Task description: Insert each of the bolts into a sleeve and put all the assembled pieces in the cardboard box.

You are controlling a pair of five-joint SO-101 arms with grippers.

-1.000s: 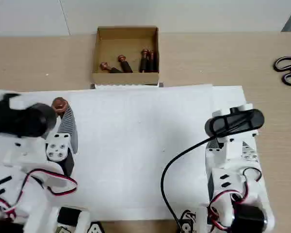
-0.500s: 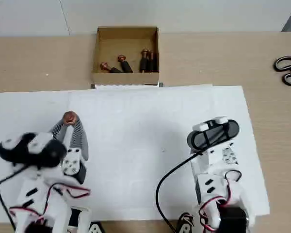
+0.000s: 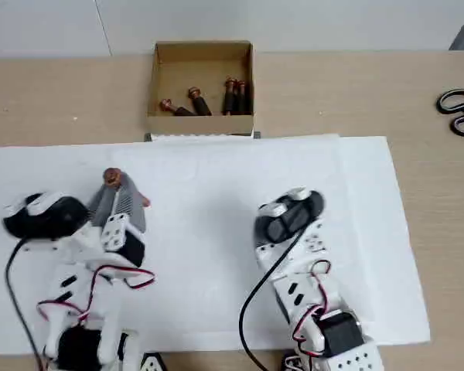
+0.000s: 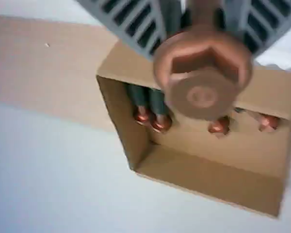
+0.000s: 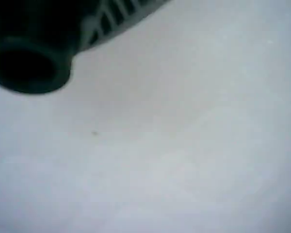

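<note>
We see left arm folded low, well short of cardboard box (image 3: 203, 124), toward its left side. Left end effector (image 3: 114, 187) clamped on copper hex-head bolt (image 3: 113, 176), head pointing at box. Right arm crouched short of box, toward its right. Right end effector (image 5: 82, 29) grips black tubular sleeve (image 5: 29, 63), bore open, above white paper sheet (image 3: 216, 232). Box brown, open-topped, holds four assembled pieces (image 3: 199, 102): copper heads, black sleeves. Ribbed grey fingers (image 4: 131, 14). Scissors (image 3: 460, 112) on wooden tabletop (image 3: 332, 93), far right of box.

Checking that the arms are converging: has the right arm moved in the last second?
Yes. In the high view the right arm has swung away from the scissors, toward the middle of the white sheet.
</note>
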